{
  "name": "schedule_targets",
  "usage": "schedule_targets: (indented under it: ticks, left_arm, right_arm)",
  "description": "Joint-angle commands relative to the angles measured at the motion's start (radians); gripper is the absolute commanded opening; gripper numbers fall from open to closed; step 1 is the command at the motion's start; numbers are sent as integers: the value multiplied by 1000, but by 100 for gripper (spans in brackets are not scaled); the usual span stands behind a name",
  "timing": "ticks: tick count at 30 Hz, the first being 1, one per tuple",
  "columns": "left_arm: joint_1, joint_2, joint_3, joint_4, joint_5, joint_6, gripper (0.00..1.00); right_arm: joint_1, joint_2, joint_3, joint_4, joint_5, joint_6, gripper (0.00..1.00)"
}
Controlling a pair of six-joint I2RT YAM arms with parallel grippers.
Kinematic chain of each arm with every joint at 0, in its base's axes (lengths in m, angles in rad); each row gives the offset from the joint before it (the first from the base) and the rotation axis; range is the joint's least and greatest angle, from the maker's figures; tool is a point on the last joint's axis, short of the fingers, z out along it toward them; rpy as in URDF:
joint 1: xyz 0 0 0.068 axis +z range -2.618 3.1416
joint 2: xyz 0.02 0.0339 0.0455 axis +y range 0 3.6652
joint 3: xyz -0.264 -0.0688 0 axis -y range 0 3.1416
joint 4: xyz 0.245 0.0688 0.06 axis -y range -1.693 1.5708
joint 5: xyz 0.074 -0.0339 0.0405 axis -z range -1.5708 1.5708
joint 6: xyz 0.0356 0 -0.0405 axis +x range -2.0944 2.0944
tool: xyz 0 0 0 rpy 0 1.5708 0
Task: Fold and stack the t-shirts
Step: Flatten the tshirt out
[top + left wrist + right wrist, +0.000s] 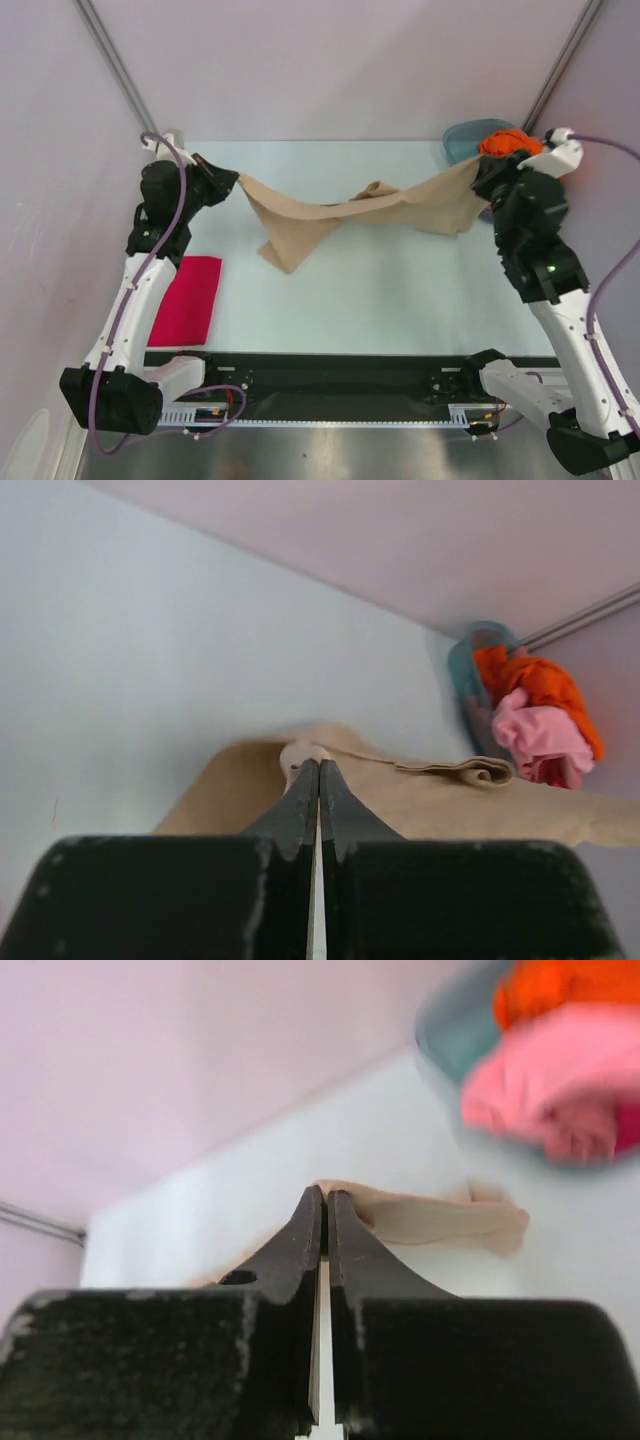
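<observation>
**Fig.: Tan shirt slung between both grippers**

L gripper [232,180], far-left of table [400,290]: jaws fully closed, pinching one edge of tan shirt [350,215]. Wrist view shows cloth bunched at the fingertips w/ no gap between them.

R gripper [482,172], far-right: jaws likewise pressed together. Top view shows the shirt's other end running up to its tips, so it appears to grip the cloth. Its wrist view is blurred, and the pinch itself is not clear there.

Tan shirt: hangs as a sagging band btwn the two grippers, raised at both ends, across the far part of the table. A loose flap droops left of centre toward the surface, and folds gather near the middle.

Red shirt [190,298]: folded flat at near-left of table, beside L arm, well apart from tan shirt.

Basin [458,140]: teal, far-right corner, just behind R gripper. Holds orange shirt [505,142] on top and pink shirt [540,735] below it, both crumpled.
</observation>
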Motion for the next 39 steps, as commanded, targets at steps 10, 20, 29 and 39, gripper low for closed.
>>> schedule_targets:
  ticks: [10,20,29,39]
  left_arm:
    - [7,-78,482,-172,-12,115,0]
    - [7,-85,790,-221,-65,148,0]
    - [7,-199,936,-229,-156,150,0]
    - [7,-297,982,-151,-193,171,0]
  right_arm:
    - [-47,29,550,95,-150,-415,0]
    - [-49,23,577,103,-177,-405,0]
    - [-43,-46,768,106,-226,-408,0]
    - [-3,-104,862,147,-373,-330,0]
